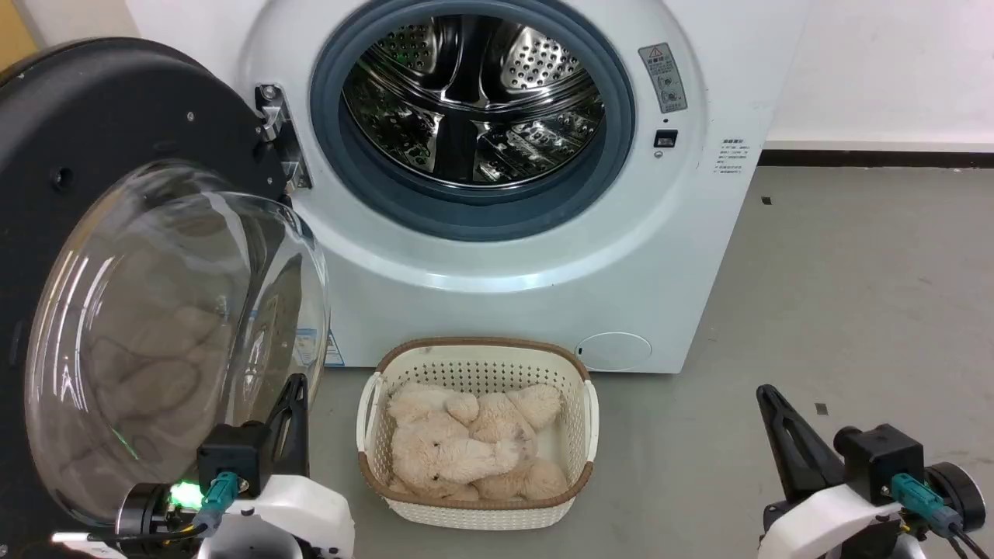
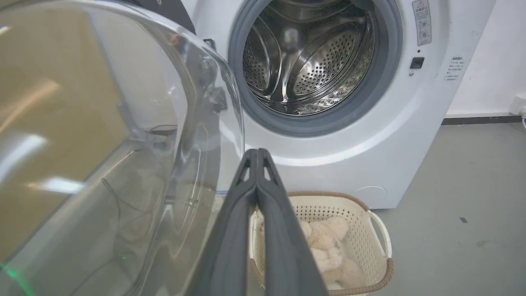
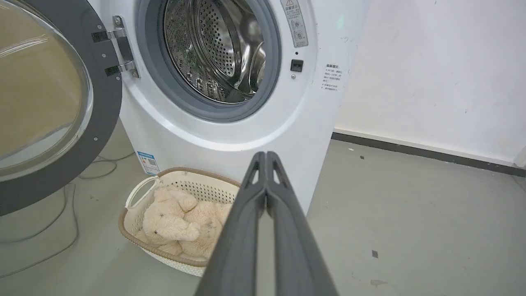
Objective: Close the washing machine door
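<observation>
Washing machine door (image 1: 93, 116) stood swung wide open on its hinge (image 1: 276, 132), at the left of the washing machine (image 1: 497, 264) front, its glass bowl (image 1: 178, 326) facing the robot. Left gripper (image 1: 296, 388) sat just right of the bowl's lower edge, with its fingers (image 2: 246, 197) pressed together and empty. Right gripper (image 1: 769, 396) was also closed on nothing and well apart from the door. Judgement: the left arm is nearer, and the closing push must come from the door's outer face.
</observation>
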You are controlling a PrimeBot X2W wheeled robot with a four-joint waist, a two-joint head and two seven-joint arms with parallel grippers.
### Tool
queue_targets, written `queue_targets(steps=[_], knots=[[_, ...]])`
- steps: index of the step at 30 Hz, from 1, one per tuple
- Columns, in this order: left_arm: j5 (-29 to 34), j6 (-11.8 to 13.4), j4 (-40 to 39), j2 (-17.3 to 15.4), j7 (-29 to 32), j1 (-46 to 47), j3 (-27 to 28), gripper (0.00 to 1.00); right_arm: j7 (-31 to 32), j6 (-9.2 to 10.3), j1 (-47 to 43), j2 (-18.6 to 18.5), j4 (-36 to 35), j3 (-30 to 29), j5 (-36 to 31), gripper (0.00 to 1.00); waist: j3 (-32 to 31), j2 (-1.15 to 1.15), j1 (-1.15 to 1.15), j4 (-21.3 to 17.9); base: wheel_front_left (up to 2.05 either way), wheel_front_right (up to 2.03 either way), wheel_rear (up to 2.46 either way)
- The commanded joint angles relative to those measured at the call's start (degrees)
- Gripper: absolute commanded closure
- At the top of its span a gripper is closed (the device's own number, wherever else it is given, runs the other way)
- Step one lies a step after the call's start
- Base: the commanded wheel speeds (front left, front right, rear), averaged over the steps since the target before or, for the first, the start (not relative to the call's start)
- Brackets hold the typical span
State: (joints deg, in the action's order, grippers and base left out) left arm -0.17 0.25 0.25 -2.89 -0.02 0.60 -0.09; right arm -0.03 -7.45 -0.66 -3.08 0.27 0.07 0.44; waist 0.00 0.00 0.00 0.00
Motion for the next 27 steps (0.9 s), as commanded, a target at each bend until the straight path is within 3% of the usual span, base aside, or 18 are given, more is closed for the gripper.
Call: queue_targets(steps=[1, 12, 13, 27], knots=[[0.2, -0.2, -0.2, 0.0, 0.0, -0.6, 0.1, 1.00, 0.0, -0.03, 0.7, 0.2, -0.3, -0.1, -0.4, 1.00, 0.0, 0.00, 0.00, 0.0, 0.00, 0.00, 0.00], [0.2, -0.2, -0.2, 0.0, 0.0, -0.6, 0.1, 1.00, 0.0, -0.03, 0.7, 0.2, -0.3, -0.1, -0.4, 1.00, 0.0, 0.00, 0.00, 0.0, 0.00, 0.00, 0.00], [0.0, 0.0, 0.0, 0.0, 0.0, 0.0, 0.0, 0.00, 0.0, 0.00, 0.0, 0.0, 0.0, 0.0, 0.0, 0.00, 0.0, 0.00, 0.00, 0.0, 0.00, 0.00, 0.00], [-0.6, 0.2, 0.1, 0.0, -1.2, -0.3, -0.6, 0.00, -1.2, 0.01, -0.3, 0.0, -0.1, -0.2, 1.0, 0.00, 0.1, 0.00, 0.00, 0.0, 0.00, 0.00, 0.00]])
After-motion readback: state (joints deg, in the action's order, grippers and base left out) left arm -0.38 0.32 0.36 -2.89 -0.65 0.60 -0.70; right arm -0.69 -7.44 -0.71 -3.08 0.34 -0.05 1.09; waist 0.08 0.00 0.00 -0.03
